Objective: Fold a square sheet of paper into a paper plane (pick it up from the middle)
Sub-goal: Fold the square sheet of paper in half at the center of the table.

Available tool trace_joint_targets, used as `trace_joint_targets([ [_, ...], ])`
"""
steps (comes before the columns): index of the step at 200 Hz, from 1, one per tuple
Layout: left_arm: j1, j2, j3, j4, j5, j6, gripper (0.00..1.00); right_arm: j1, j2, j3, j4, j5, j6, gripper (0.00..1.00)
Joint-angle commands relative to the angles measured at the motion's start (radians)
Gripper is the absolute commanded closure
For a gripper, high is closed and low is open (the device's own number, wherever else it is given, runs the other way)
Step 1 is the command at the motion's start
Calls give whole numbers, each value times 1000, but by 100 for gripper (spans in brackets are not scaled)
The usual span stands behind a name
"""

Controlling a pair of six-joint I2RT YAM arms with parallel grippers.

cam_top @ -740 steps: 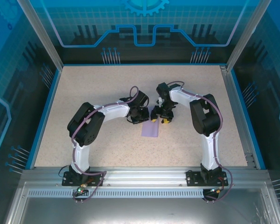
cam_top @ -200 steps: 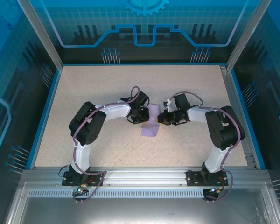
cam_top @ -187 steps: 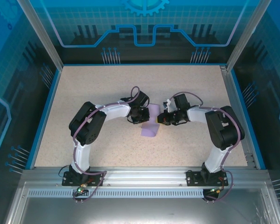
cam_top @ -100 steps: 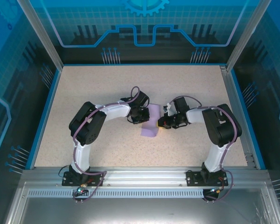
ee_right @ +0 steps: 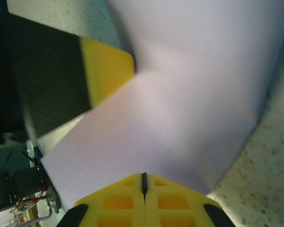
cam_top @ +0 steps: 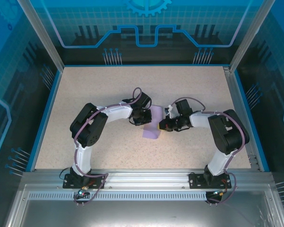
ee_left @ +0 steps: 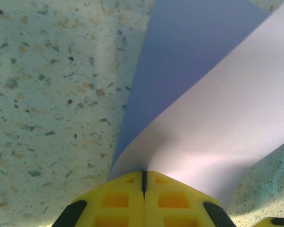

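Note:
The square sheet of paper (cam_top: 151, 131) is pale lavender and lies bent at the middle of the table, between the two grippers. My left gripper (cam_top: 146, 118) is shut on its left edge; in the left wrist view the sheet (ee_left: 213, 109) curls up out of the closed yellow jaws (ee_left: 143, 177). My right gripper (cam_top: 162, 125) is shut on the right edge, and the sheet (ee_right: 180, 94) spreads out from its closed jaws (ee_right: 143, 182). One yellow finger (ee_right: 106, 71) of the left gripper shows beyond the sheet in the right wrist view. No folded plane shape is seen.
The speckled beige table (cam_top: 109, 85) has a blue rim and aluminium posts around it. Both arms bend inward toward the centre, their bases at the near edge.
The right arm swung from the sheet's far side round to its right edge. The left gripper stayed put holding the sheet.

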Motion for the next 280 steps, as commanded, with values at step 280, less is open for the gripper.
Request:
trace_joint_targets([
  [280, -4, 42, -41, -8, 5, 7, 100, 80, -89, -87, -22, 14, 0, 98],
])
